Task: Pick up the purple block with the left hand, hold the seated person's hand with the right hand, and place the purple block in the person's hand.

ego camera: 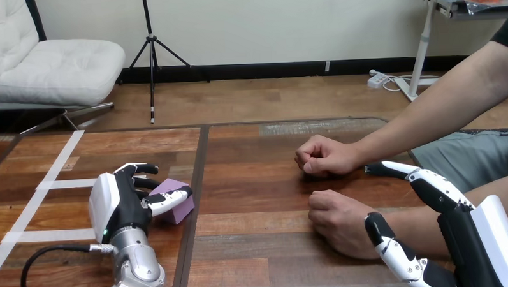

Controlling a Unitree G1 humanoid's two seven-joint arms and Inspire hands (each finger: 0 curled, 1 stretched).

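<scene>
Wooden surface (259,181) is carrying the purple block (182,210), and we are gripping it with our left hand (119,202), thumb lying across its front and fingers curling over its far side. Our right hand (462,238) is hovering spread open beside the person's nearer hand (337,220), thumb by that wrist; we cannot tell whether they are touching.

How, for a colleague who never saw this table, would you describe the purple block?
On the left half of the wooden table, beside the white tape lines, sits the robot's left hand. It grips the purple block, the only purple thing there.
</scene>
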